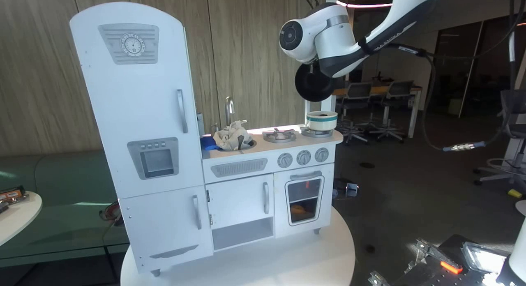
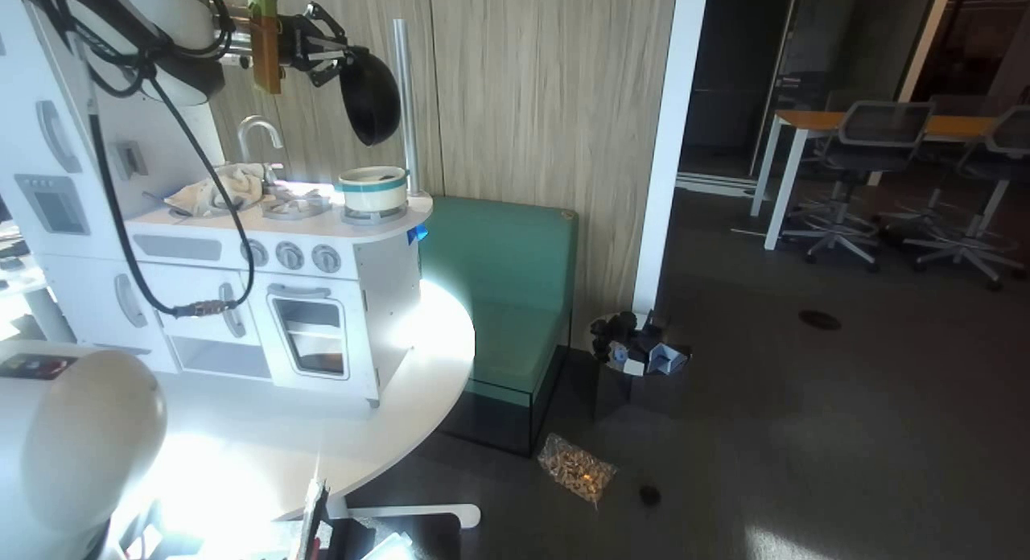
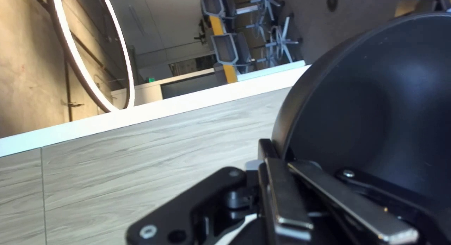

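Gripper (image 3: 280,155) clamps black bowl (image 2: 372,97), arm (image 1: 337,37) bearing blurred lettering (image 1: 387,41).

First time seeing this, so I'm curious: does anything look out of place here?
A clear bag of tan pieces lies on the floor, an odd place for it. A crumpled cloth is heaped untidily over the sink. The black bowl hangs sideways, but the gripper holds its edge. I see no clear spill or damage.

Pan (image 1: 311,88): above the pot (image 1: 321,123), apart
Cloth (image 1: 230,136): left of the pot
Oven (image 1: 304,200): below the pot
Refrigerator (image 1: 144,117): farther left of it
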Controlling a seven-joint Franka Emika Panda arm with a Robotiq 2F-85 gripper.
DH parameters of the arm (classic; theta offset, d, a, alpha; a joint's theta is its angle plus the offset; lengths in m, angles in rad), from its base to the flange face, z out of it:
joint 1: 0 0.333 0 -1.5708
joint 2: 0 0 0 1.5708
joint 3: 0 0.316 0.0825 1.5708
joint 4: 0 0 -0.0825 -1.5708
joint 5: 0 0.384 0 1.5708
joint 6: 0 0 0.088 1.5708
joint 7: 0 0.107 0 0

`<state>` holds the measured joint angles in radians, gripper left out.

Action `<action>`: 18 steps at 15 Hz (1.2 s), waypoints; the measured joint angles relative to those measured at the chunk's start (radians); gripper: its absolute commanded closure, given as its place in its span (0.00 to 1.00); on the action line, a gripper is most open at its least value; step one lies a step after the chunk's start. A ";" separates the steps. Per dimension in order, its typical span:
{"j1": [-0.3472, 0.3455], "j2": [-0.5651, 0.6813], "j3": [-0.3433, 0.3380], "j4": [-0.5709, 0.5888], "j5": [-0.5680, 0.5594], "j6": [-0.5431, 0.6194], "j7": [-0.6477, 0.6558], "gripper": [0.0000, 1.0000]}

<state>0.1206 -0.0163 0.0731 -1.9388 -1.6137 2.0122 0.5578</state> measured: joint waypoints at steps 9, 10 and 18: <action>0.000 -0.033 0.004 0.080 0.475 0.203 -0.271 0.99; -0.001 -0.022 0.004 0.098 0.549 0.211 -0.319 0.99; -0.011 0.108 0.004 0.264 1.086 0.125 -0.688 0.99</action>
<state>0.1092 0.0916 0.0774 -1.6752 -0.5282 2.1377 -0.1300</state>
